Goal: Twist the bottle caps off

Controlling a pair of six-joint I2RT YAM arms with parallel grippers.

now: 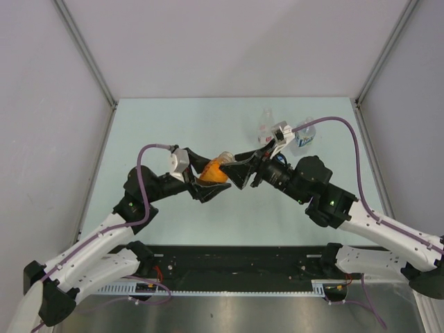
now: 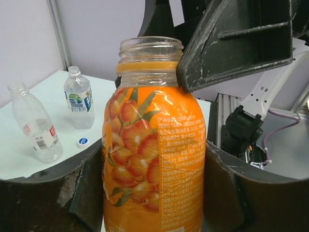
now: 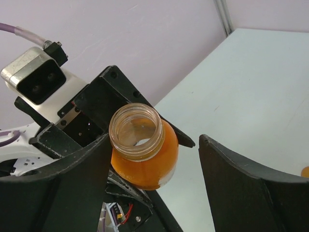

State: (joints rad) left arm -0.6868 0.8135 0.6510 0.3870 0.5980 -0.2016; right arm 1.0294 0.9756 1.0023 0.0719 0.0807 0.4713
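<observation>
We had left fingers [image 2: 43,198] pinching the orange bottle [image 2: 154,159], mouth bare, right fingers [image 3: 246,188] spread beside it; next, we judged, pass it to the right hand.

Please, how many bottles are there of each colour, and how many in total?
Clear bottles: 2 (red-white label, blue-white label)
Orange bottle: 1
Total: 3 bottles

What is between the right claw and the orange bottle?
Nothing visible. The right claw stands open around the capless mouth of the orange bottle, whose body the left claw grips.
</observation>
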